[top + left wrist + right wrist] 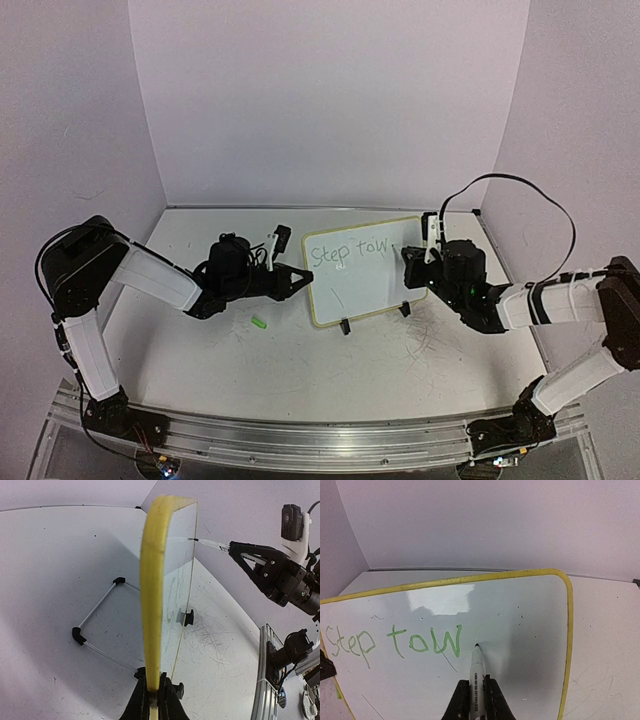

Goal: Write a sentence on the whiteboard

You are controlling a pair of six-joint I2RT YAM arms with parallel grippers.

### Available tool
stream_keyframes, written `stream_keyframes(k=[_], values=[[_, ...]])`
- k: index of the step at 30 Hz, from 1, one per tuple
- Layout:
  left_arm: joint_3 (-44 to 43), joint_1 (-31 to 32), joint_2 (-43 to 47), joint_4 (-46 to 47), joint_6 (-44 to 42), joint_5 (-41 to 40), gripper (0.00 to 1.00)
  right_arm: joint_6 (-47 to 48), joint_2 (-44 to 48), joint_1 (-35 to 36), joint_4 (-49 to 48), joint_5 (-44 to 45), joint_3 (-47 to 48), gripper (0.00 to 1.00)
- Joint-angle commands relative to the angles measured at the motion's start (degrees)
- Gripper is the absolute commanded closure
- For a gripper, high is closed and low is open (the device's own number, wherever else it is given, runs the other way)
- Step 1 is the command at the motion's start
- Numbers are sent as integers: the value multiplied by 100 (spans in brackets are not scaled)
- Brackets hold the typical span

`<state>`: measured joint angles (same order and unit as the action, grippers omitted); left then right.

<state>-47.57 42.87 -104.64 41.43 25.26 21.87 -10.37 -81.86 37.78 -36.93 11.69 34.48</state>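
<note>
**Marker tip on board, left arm bracing the edge**

The whiteboard [365, 288] stands tilted back at the middle-rear of the tabletop [250, 365], between the two arms. It rests on its wire stand [100, 611], whose black feet show at the lower rim. The rim is yellow-green and the corners are rounded.

The left gripper [308, 280] comes in from the left. Its jaws are closed onto the board's left edge, one finger on each side of the rim, which is clear in the left wrist view. That gripper is clamped on the whiteboard.

The right gripper [412, 260] comes in from the right. Its jaws are pinched together on a marker [477, 672], with the barrel sitting between the two fingers and the tip pointing at the board. The tip touches the board face just right of the last letter, in the upper half of the board.

The sentence [395, 641] reads "Step tow" on one line that slants slightly. It sits on the upper-left part of the board. The strokes are green in the right wrist view and darker from above. The board to the right of the tip and below the line has only a few small stray dark marks.

A small green piece [260, 322] lies on the tabletop under the left gripper, apart from the board. I cannot tell what it is. Grey scuff marks [425, 338] cover the tabletop in front of the board's right side.
</note>
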Motion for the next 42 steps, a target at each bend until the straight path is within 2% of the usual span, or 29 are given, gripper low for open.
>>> stream_keyframes(k=[1,11,22,42], values=[[-80,-33,154,-157,-170,-259,100,-34,-136,-42,-311,102,314,100],[-79,-32,163,-154,-174,-254,100,60,-208,-42,-299,-40,419,100],[-97,-33,154,-162,-179,-250,100,-107,-25,-9,-170,-264,122,100],[-80,-29,181,-166,-179,-245,100,-145,84,-11,-44,94,21,100]])
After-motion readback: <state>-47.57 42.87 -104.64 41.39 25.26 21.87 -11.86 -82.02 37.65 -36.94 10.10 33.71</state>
